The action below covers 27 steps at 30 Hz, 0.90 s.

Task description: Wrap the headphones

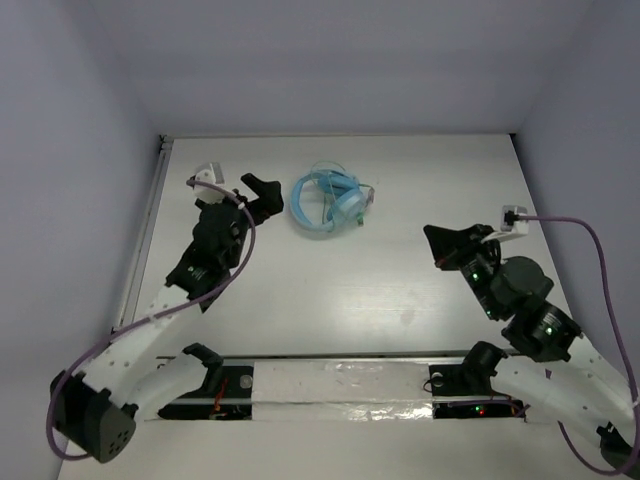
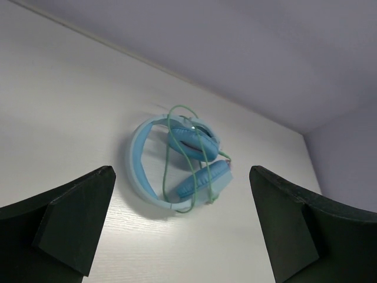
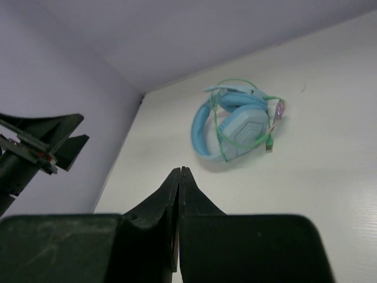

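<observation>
The light blue headphones (image 1: 327,203) lie folded on the white table near the back, with the thin pale-green cable wound around the earcups and headband. In the left wrist view the headphones (image 2: 177,171) rest ahead of my left gripper (image 2: 182,227), whose fingers stand wide open with nothing between them. Seen from above, my left gripper (image 1: 265,197) is just left of the headphones, not touching them. My right gripper (image 1: 445,247) sits well to the right, shut and empty. The right wrist view shows the headphones (image 3: 235,127) beyond my right gripper (image 3: 179,172).
Purple arm cables (image 1: 240,250) loop over both arms. A taped strip (image 1: 340,385) runs along the near table edge between the arm bases. The grey enclosure walls (image 1: 80,200) close in the left, right and back sides.
</observation>
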Each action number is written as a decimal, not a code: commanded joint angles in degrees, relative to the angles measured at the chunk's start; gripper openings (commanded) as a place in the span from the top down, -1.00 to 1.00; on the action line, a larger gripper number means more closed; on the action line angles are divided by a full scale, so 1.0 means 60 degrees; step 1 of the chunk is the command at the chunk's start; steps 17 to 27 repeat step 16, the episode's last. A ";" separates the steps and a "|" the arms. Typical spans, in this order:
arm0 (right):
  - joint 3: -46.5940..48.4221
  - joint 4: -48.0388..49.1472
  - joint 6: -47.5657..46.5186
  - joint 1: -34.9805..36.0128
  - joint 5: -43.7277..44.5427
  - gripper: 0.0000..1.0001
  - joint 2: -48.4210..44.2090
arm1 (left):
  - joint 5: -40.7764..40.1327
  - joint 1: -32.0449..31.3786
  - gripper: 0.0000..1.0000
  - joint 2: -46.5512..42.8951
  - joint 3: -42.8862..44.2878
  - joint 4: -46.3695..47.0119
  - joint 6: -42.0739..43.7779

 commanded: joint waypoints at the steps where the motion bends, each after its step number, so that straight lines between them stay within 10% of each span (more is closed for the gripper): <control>1: 0.0724 -0.0484 -0.0243 0.0054 0.0408 1.00 -0.0780 | 0.0625 -0.0047 -0.98 -0.1442 0.0018 -0.1214 0.0313; 4: 0.1016 -0.0937 -0.0272 0.0054 0.0466 0.27 -0.1337 | 0.1123 -0.0047 -0.98 -0.2614 0.0063 -0.1772 0.0459; 5: 0.1104 -0.1113 -0.0243 0.0054 0.0582 -0.63 -0.1382 | 0.1140 -0.0047 -0.98 -0.2852 0.0106 -0.1905 0.0445; 6: 0.1265 -0.1593 -0.0112 0.0054 0.0815 -0.98 -0.1411 | 0.1111 -0.0047 -0.98 -0.3100 0.0107 -0.2008 0.0431; 27: 0.1148 -0.2038 0.0534 0.0054 0.1287 -0.99 -0.1236 | 0.0584 -0.0047 -0.98 -0.4510 -0.0172 -0.3164 0.0475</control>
